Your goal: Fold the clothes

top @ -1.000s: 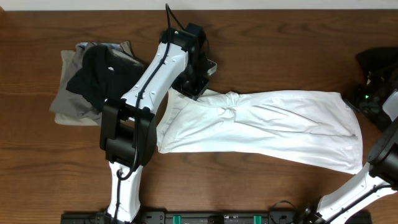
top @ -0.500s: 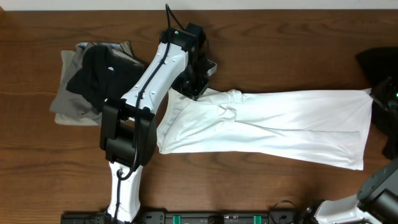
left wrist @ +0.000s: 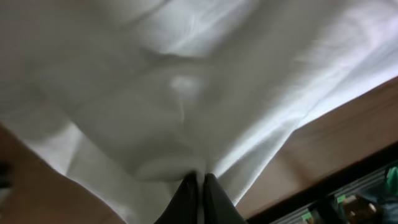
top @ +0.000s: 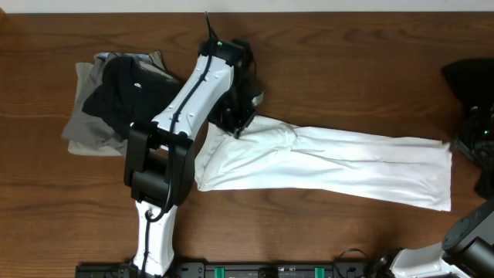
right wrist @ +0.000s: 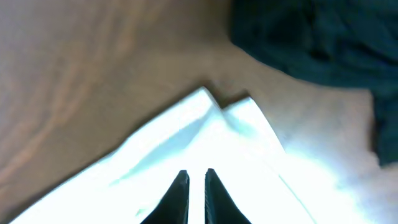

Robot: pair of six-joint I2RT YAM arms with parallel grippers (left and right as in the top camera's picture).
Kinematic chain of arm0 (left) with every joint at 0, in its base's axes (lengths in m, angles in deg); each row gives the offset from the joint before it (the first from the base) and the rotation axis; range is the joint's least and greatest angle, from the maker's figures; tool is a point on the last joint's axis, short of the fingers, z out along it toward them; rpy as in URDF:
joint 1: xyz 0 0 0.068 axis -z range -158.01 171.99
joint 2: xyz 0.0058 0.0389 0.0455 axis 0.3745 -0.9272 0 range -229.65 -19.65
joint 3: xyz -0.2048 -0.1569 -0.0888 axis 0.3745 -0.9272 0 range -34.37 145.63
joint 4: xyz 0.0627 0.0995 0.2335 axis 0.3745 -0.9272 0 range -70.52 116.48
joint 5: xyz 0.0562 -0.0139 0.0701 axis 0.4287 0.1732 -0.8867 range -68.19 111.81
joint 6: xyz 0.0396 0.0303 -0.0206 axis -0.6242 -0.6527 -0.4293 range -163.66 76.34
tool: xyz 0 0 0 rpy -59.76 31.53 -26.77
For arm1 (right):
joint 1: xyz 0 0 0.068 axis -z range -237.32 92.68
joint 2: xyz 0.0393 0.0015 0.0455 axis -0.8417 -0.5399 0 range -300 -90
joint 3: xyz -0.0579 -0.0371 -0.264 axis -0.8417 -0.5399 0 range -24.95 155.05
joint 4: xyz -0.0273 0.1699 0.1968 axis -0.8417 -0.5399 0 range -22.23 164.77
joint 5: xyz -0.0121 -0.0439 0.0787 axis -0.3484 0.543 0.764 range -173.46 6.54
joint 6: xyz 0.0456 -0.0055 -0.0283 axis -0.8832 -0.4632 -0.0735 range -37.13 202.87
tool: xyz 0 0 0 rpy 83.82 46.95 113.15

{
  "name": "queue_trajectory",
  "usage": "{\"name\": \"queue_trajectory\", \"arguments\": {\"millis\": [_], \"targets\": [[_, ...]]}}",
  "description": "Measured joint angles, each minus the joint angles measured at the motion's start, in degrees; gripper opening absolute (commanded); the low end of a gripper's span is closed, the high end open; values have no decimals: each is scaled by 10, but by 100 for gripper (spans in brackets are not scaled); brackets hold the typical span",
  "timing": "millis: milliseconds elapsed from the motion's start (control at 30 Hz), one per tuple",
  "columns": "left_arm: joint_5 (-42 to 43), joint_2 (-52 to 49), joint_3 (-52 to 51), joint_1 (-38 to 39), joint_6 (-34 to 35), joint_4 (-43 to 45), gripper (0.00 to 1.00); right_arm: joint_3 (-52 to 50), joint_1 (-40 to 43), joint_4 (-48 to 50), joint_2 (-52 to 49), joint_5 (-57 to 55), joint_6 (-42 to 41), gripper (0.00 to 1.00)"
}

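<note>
The white shirt [top: 332,162] lies long-ways across the counter [top: 347,69], left to right, with the left claw [left wrist: 200,180] pinched shut on its collar end and the right claw [right wrist: 193,177] nearly closed, hovering empty near the opposite corner.

Overhead straight down, wrist views close over white shirt [top: 347,158]

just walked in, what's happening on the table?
Both arms are working on the white T-shirt, which lies stretched lengthwise across the table. The left claw is shut on a bunch of cloth at its left end. The right claw hovers empty over the cloth at its right end. A pile of grey and black clothes sits to the left, and a dark garment lies at the far right.
</note>
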Motion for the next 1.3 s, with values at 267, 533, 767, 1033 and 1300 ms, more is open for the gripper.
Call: {"name": "queue_trajectory", "arguments": {"millis": [267, 533, 767, 1033, 1300], "targets": [[2, 0, -68, 0, 11, 4, 6, 0, 0, -24, 0, -69, -11, 11], [5, 0, -76, 0, 15, 28, 23, 0, 0, -26, 0, -36, -21, 33], [6, 6, -73, 0, 17, 27, 24, 0, 0, -28, 0, 17, -21, 48], [6, 105, -69, 0, 28, 45, 31, -26, 0, 20, -8, 36, 42, 70], [6, 233, -61, 0, 30, 63, 47, -27, 7, 41, -103, 43, 115, 60]]}}
